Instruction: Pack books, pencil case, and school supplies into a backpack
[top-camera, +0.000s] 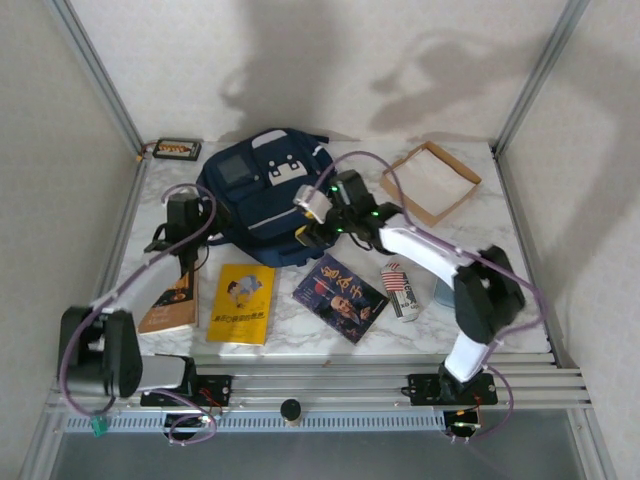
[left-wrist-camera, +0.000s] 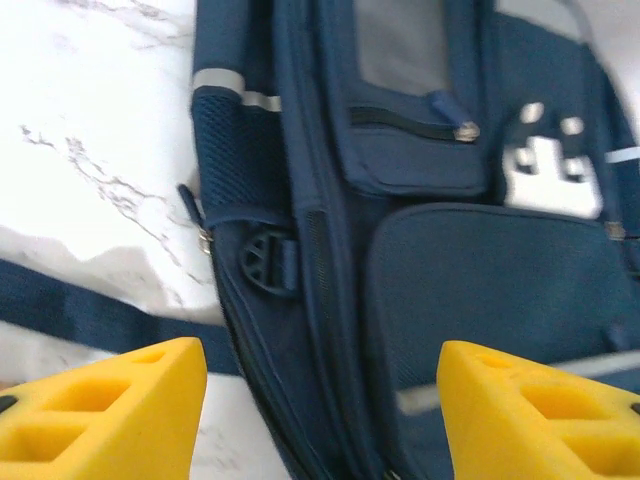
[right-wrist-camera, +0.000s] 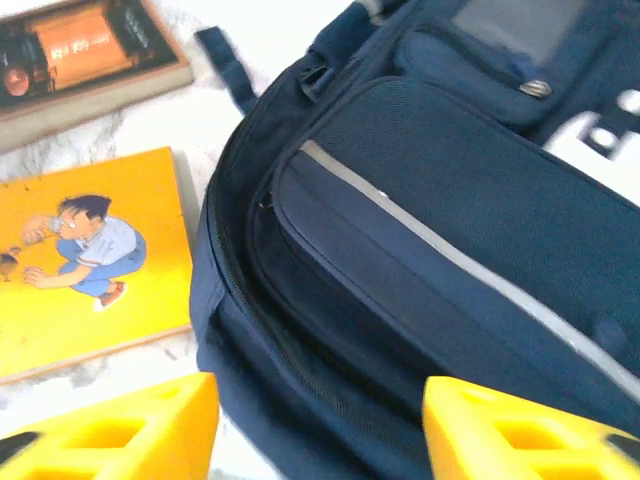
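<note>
Backpack (top-camera: 262, 190) is lying front-up toward the far side of the tabletop (top-camera: 290, 338), and you are hanging both tools over it. Your left tool (left-wrist-camera: 320, 410) is hovering at the bag's left edge, by the mesh side pocket (left-wrist-camera: 235, 150) — its yellow fingers (left-wrist-camera: 100, 420) are standing well apart with nothing between them. Your right tool (right-wrist-camera: 320, 430) is hovering over the bag's near right corner, above the striped front pocket (right-wrist-camera: 420, 260), likewise gaping and empty. Nearer you, the brown book (top-camera: 172, 303), the yellow book (top-camera: 241, 303) and the dark blue book (top-camera: 339, 296) are lying in a row, left to right. A striped white roll (top-camera: 400, 288) — possibly the pencil case, too small to tell — is lying just beside the blue one.
</note>
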